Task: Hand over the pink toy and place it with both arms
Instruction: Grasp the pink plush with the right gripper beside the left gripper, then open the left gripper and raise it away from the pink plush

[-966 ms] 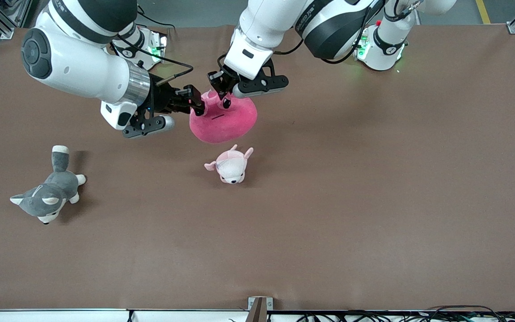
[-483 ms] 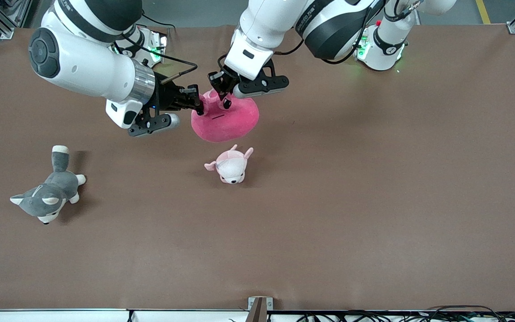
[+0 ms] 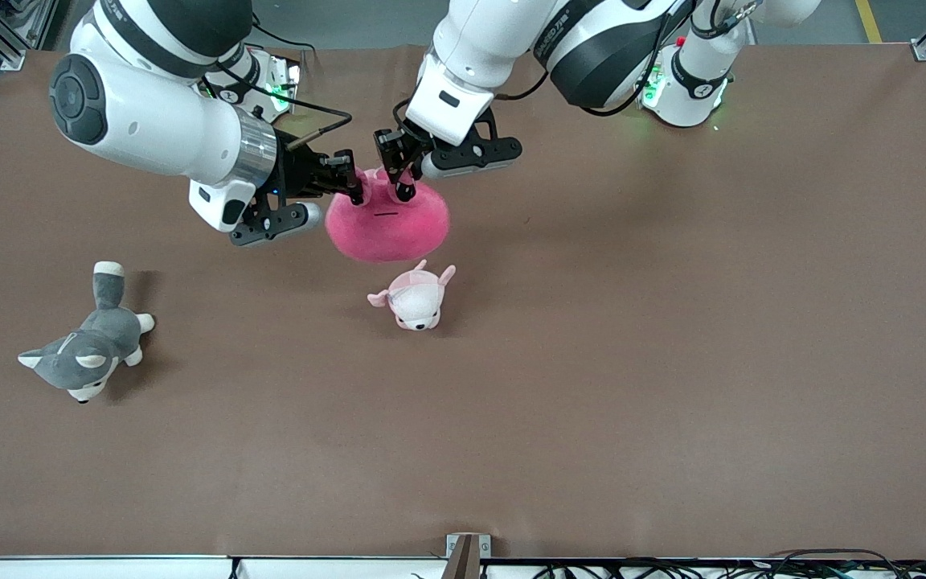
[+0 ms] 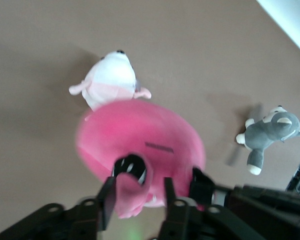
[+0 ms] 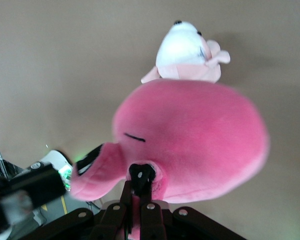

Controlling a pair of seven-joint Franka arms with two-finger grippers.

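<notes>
The pink toy hangs in the air over the table between the two arms. My right gripper is shut on a fold of its plush beside a dark eye, and in the right wrist view the right gripper pinches pink fabric of the pink toy. My left gripper stands over the toy's top. In the left wrist view the left gripper is open, with a pink flap of the pink toy loose between the fingers, lying against one and apart from the other.
A small pale pink-and-white plush lies on the brown table just under the hanging toy and nearer the front camera. A grey-and-white dog plush lies toward the right arm's end.
My right gripper has shut on the pink toy and my left gripper has opened off it. The toy has swung slightly toward the right arm's end and sagged.
</notes>
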